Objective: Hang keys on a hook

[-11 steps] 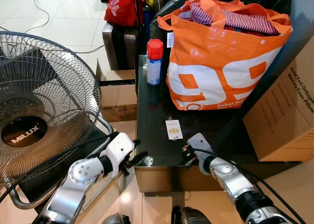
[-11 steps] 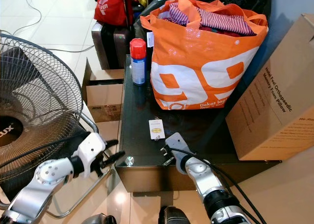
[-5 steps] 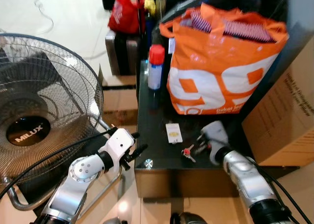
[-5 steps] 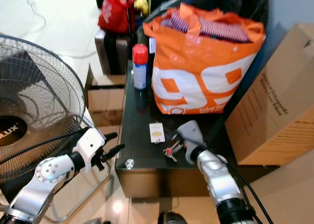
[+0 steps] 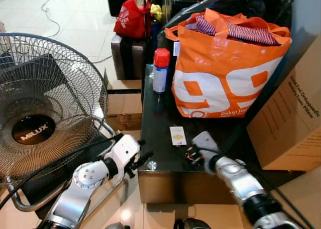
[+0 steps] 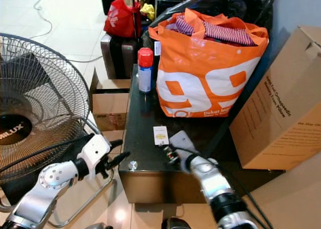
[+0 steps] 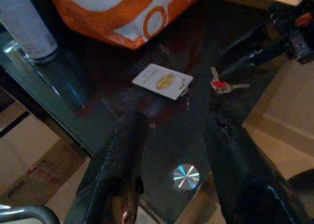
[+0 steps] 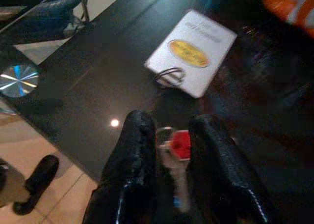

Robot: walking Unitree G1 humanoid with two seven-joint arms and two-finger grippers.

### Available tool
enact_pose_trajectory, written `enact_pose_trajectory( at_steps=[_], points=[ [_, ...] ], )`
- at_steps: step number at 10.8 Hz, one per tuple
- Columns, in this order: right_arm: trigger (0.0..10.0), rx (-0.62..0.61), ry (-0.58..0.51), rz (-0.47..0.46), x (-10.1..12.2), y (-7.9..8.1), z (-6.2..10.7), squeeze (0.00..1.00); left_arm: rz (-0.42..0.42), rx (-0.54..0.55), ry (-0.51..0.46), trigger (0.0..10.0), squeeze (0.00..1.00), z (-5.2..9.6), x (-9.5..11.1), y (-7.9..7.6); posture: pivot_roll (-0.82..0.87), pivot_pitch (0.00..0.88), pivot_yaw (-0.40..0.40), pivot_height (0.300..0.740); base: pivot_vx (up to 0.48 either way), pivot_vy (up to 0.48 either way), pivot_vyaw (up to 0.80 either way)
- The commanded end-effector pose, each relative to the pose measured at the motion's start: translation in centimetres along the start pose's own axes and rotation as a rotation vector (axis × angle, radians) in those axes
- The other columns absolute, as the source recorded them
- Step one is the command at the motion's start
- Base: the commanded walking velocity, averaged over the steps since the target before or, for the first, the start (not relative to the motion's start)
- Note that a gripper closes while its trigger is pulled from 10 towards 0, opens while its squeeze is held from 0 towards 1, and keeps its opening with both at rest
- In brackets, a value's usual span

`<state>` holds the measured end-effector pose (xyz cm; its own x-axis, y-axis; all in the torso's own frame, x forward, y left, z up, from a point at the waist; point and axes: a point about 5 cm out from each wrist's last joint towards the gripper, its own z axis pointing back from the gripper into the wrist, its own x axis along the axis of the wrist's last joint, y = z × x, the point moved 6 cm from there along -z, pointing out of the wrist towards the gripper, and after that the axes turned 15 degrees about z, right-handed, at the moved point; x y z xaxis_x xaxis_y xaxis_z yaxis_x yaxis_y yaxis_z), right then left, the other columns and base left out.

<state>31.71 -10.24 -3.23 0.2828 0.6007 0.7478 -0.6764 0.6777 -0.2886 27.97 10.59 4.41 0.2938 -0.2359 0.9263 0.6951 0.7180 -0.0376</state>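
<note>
Right gripper low over the dark glass table, fingers closed to a narrow gap above the red-capped keys, white tag card at 12 o'clock of them. Left gripper wide open, empty, hovering at the table's near-left corner beside the fan

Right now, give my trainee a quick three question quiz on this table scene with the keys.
1. True or false: the right end effector has its fingers around the red-headed keys.
2. What stands beside the orange bag on the black table? A) spray can B) mug C) kettle
3. Fill in: the white card lies flat on the table, with a metal ____ at one end.

Key: 1 false; 2 A, the red-capped spray can; 3 ring.
</note>
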Motion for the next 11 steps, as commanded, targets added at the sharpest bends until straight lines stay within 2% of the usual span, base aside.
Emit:
enact_pose_trajectory(
  at_steps=[1,2,3,4,5,10,11],
  points=[
    [10.0,-0.007,0.014,-0.010,-0.2,-0.3,0.0,1.00,-0.007,-0.010,0.014,10.0,0.00,0.2,-0.2,-0.2,-0.10,0.092,-0.030,0.740,0.000,0.000,0.00],
    [10.0,-0.062,0.058,-0.033,-0.9,-0.4,-0.3,1.00,-0.006,0.001,0.026,10.0,0.00,0.5,-0.5,0.0,-0.10,0.113,-0.030,0.740,0.000,0.000,0.00],
    [10.0,-0.149,0.094,-0.095,-1.5,-1.1,-0.5,1.00,-0.005,0.007,0.029,10.0,0.00,0.8,-0.6,0.2,-0.09,0.128,-0.028,0.740,0.000,0.000,0.00],
    [10.0,-0.179,0.094,-0.167,-1.6,-1.2,-0.6,1.00,-0.004,0.008,0.032,10.0,0.00,0.9,-0.6,0.3,-0.09,0.129,-0.028,0.740,0.000,0.000,0.00],
    [10.0,-0.196,0.089,-0.196,-1.4,-1.1,-0.8,1.00,-0.006,0.010,0.035,10.0,0.00,1.0,-0.6,0.3,-0.09,0.140,-0.026,0.740,0.000,0.000,0.00],
    [10.0,-0.171,0.084,-0.201,-0.8,0.1,-1.4,1.00,-0.007,0.003,0.044,10.0,0.00,1.1,-0.5,0.3,-0.09,0.146,-0.026,0.740,0.000,0.000,0.00],
    [10.0,-0.169,0.076,-0.205,-0.7,0.3,-1.4,0.89,-0.007,0.005,0.043,10.0,0.00,1.1,-0.5,0.4,-0.09,0.147,-0.026,0.740,0.000,0.000,0.00]
  ],
)
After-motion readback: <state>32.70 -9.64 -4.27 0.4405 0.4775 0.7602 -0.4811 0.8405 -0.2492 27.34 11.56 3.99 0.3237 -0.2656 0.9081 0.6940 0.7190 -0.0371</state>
